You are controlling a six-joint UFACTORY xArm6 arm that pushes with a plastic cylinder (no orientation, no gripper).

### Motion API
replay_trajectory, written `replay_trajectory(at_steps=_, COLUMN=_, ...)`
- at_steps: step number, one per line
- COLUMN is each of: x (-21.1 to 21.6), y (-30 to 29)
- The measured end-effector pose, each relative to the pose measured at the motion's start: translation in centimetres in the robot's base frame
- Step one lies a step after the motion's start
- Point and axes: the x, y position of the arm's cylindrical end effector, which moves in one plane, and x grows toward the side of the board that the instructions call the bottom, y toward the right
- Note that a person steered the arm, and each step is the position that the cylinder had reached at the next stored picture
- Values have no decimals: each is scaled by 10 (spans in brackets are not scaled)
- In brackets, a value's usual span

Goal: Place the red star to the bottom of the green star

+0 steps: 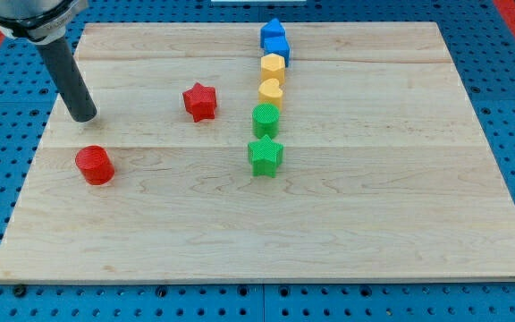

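Observation:
The red star [200, 101] lies on the wooden board [374, 224], up and to the left of the green star [265, 156]. The green star is the lowest block of a column near the board's middle. My tip [83, 116] rests on the board at the view's left, well to the left of the red star and just above a red cylinder [95, 165]. It touches no block.
Above the green star the column runs upward: a green cylinder [265, 119], a yellow heart [270, 91], a yellow hexagon [273, 67], and two blue blocks [275, 40]. The blue pegboard [508, 107] surrounds the board.

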Motion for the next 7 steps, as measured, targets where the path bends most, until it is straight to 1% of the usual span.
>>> replay_trajectory(at_steps=2, x=-1, y=3)
replay_trajectory(at_steps=3, x=-17, y=26)
replay_trajectory(at_steps=4, x=-59, y=91)
replay_trajectory(at_steps=5, x=-81, y=168)
replay_trajectory(at_steps=6, x=-55, y=183)
replay_trajectory(at_steps=7, x=-11, y=152)
